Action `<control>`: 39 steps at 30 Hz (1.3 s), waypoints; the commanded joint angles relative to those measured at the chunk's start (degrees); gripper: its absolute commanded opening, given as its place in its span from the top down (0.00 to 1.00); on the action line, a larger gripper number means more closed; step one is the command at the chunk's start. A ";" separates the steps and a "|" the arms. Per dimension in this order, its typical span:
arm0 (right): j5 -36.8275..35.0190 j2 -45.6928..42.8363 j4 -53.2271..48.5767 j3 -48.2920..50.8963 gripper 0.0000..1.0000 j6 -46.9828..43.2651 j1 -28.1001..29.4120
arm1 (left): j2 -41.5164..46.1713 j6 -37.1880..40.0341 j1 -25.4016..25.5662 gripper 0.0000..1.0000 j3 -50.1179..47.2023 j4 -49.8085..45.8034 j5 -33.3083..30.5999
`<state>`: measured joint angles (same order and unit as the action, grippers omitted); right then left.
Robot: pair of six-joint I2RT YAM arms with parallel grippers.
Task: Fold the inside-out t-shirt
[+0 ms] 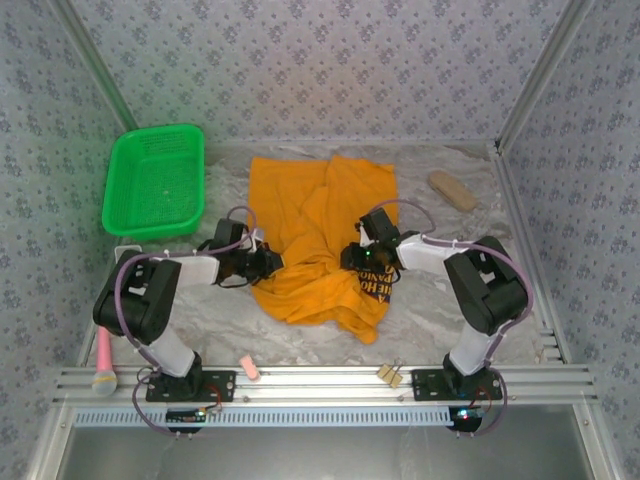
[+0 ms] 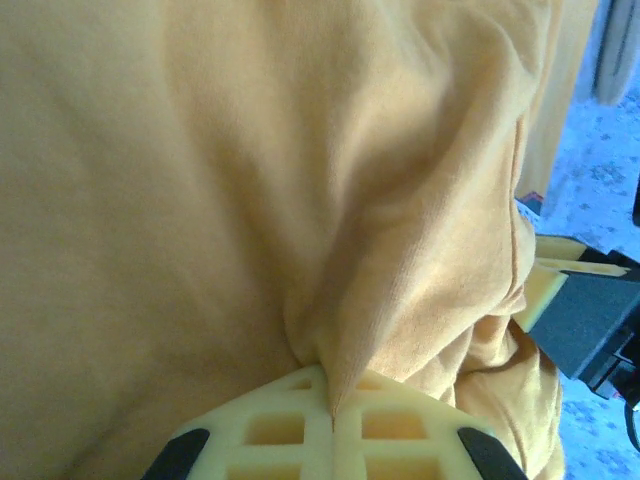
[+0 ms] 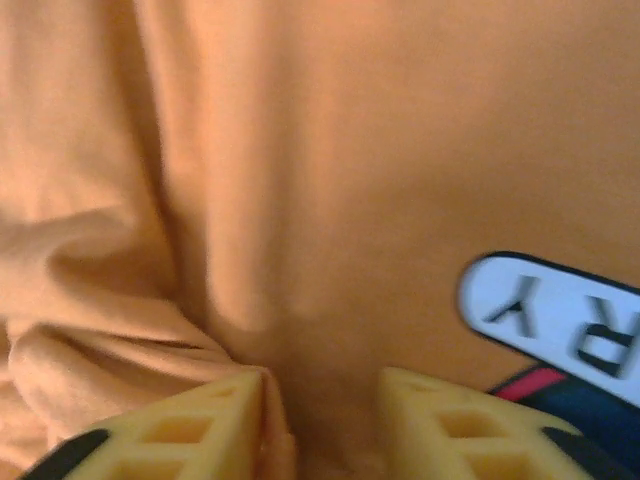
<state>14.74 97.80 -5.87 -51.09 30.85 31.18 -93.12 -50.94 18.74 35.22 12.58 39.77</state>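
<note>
Both arms were bent inward low over the counter (image 1: 455,240). The left gripper (image 2: 332,405) was shut on a pinched fold at the left edge of the inside-out t-shirt (image 1: 310,215), while the right gripper (image 3: 322,405) was held partly open at the shirt's right side, with cloth lying between its fingers and no firm hold to be made out. The orange-yellow shirt was spread crumpled in the middle of the counter between the two grippers, creased and bunched toward its near edge, where part of a dark printed graphic (image 1: 378,287) with pale lettering was turned up.
</note>
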 commanded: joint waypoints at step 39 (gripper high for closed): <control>-2.17 -5.44 -6.10 -1.27 0.95 -11.24 -1.85 | 0.65 17.35 1.10 0.79 9.93 -18.28 -20.52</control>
<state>13.80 93.32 -9.15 -52.97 18.98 27.77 -91.46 -38.37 19.14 42.92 -0.05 23.22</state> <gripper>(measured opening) 0.059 0.186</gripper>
